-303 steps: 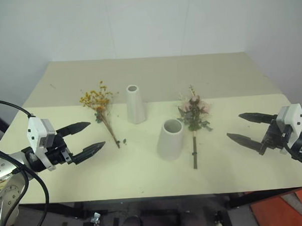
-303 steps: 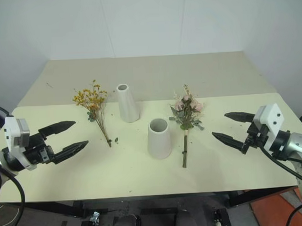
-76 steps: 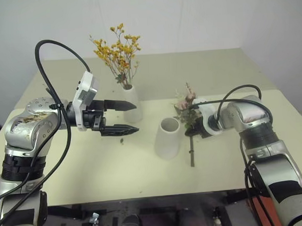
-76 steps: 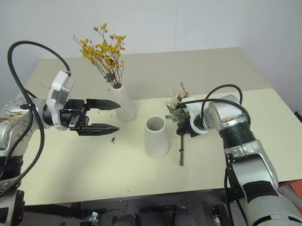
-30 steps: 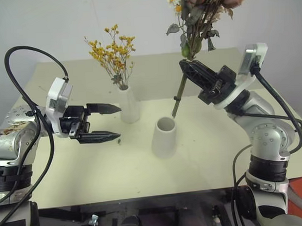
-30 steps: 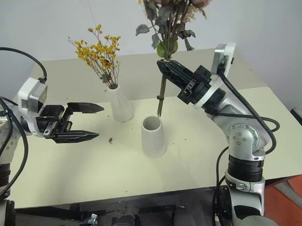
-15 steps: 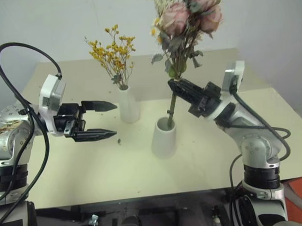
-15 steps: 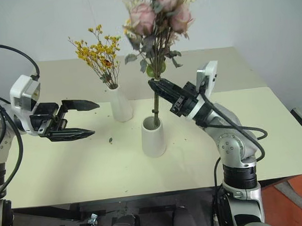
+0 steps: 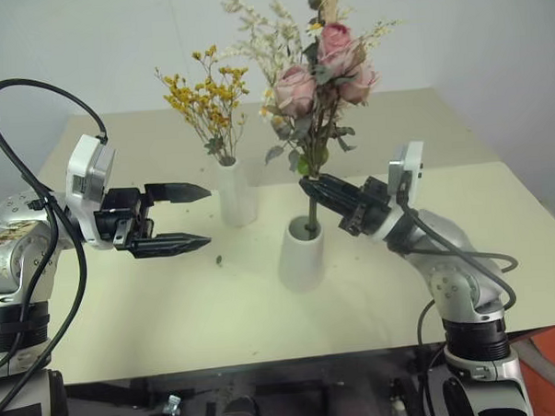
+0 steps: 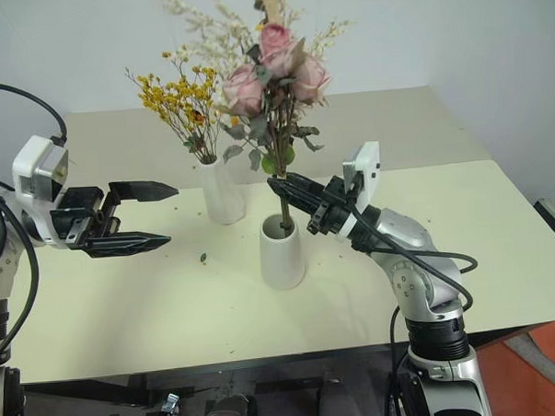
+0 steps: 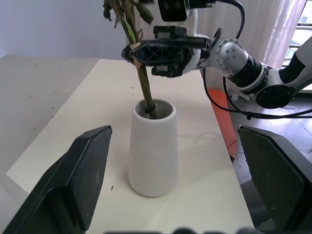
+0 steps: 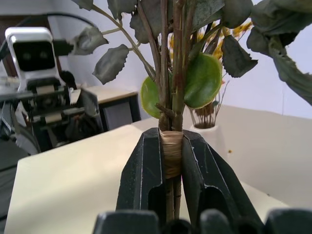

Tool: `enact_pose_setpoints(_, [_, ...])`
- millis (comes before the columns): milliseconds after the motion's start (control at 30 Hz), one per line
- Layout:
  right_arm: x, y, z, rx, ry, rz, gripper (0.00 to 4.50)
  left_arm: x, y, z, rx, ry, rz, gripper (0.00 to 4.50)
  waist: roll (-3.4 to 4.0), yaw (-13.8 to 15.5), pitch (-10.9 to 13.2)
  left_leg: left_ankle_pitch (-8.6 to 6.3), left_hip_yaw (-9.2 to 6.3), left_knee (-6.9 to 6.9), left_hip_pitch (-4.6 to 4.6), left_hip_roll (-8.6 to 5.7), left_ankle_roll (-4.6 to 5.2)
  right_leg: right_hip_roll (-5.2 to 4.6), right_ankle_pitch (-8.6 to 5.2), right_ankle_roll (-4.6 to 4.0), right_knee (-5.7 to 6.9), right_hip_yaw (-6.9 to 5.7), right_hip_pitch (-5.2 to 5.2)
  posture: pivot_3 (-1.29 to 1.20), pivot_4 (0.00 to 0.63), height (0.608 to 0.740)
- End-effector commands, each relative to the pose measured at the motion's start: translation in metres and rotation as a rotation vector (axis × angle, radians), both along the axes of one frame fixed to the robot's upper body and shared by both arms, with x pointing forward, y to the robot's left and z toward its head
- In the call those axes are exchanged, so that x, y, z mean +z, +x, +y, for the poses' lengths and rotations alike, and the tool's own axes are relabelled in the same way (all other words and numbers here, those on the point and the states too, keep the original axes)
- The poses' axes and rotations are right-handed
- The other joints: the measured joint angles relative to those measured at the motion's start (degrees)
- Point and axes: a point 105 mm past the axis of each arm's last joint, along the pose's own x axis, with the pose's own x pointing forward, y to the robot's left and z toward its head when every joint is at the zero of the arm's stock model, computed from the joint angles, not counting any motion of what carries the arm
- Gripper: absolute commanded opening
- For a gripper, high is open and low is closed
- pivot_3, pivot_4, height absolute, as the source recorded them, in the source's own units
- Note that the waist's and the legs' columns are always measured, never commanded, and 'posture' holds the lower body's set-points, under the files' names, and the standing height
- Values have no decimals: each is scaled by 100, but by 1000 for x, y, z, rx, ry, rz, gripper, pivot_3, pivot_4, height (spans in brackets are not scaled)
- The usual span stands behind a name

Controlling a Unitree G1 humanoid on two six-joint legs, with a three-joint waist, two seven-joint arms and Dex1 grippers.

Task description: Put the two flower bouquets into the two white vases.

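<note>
- The table (image 9: 218, 312) carries both white vases, standing near each other toward the middle.
- The rose bouquet (image 9: 322, 77) (pink roses, white filler, green leaves) stands upright with its stem ends down inside the mouth of the wide vase (image 9: 302, 255). It is in but not let go, so this half of the task looks nearly done.
- The yellow spray (image 9: 210, 96) stands in the tall slim vase (image 9: 237, 196) with no gripper on it. That half reads as finished.
- The right gripper (image 9: 325, 193) is clamped on the rose stems at their tan binding, just above the wide vase's rim (clearest in its own wrist view).
- The left gripper (image 9: 193, 215) hangs beside the tall vase, fingers spread wide, holding nothing.
- What seems left: free the roses and see whether they stand unaided.
</note>
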Motion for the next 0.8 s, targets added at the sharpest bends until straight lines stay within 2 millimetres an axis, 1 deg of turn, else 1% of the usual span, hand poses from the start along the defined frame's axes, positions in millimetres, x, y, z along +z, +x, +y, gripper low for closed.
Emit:
enact_pose_setpoints(33, [4, -5, -1, -2, 2, -72, 281, 12, -5, 2, -9, -14, -54, 4500, 0, 7, 0, 0, 0, 0, 0, 0, 0, 0, 0, 0, 0, 0, 0, 0, 150, 740])
enact_pose_setpoints(167, [1, -5, -1, -16, 1, -86, 281, 13, -4, 2, -11, -18, -55, 4500, 0, 2, 0, 0, 0, 1, 2, 0, 0, 0, 0, 0, -1, 0, 0, 0, 150, 740])
enact_pose_setpoints(300, [-8, -8, 2, -6, -27, -100, 281, 14, -4, 2, -11, -21, -57, 4500, 0, 10, 0, 0, 0, 1, 3, 2, 0, 3, -1, -1, -2, 0, 0, 0, 150, 740])
enact_pose_setpoints(367, [-11, -10, 3, 2, -32, -105, 1005, 14, -3, 2, -10, -22, -58, 4500, 0, 11, 0, 0, 0, 1, 3, 2, -1, 2, -1, -1, -2, 1, 1, 0, 150, 740])
enact_pose_setpoints(400, [-11, -10, 3, 6, -33, -107, 1237, 14, -3, 2, -9, -22, -59, 4500, 0, 10, 0, 1, 1, 1, 3, 2, -1, 2, -1, -1, -2, 1, 1, 0, 150, 740])
enact_pose_setpoints(467, [-11, -11, 3, 9, -30, -111, 1904, 14, -4, 2, -9, -22, -58, 4500, 0, 10, 0, 1, 0, 1, 4, 3, -1, 3, -1, -2, -2, 1, 0, 0, 150, 740])
enact_pose_setpoints(700, [-9, -12, -6, -3, -27, -132, 4295, 14, -3, 3, -8, -21, -59, 4500, 0, 15, 0, 1, 0, 1, 5, 3, -1, 4, -1, -2, -1, 1, 1, 0, 150, 740])
enact_pose_setpoints(733, [-9, -12, -8, -8, -32, -138, 4440, 14, -3, 3, -8, -21, -59, 4500, 0, 17, 0, 1, 0, 1, 5, 3, -1, 4, -1, -2, -2, 1, 1, 0, 150, 740])
enact_pose_setpoints(800, [-8, -14, -12, -9, -38, -146, 4440, 14, -3, 3, -9, -20, -59, 4500, 0, 23, 0, 1, 0, 1, 5, 3, -1, 4, -1, -2, -2, 1, 1, 0, 150, 740])
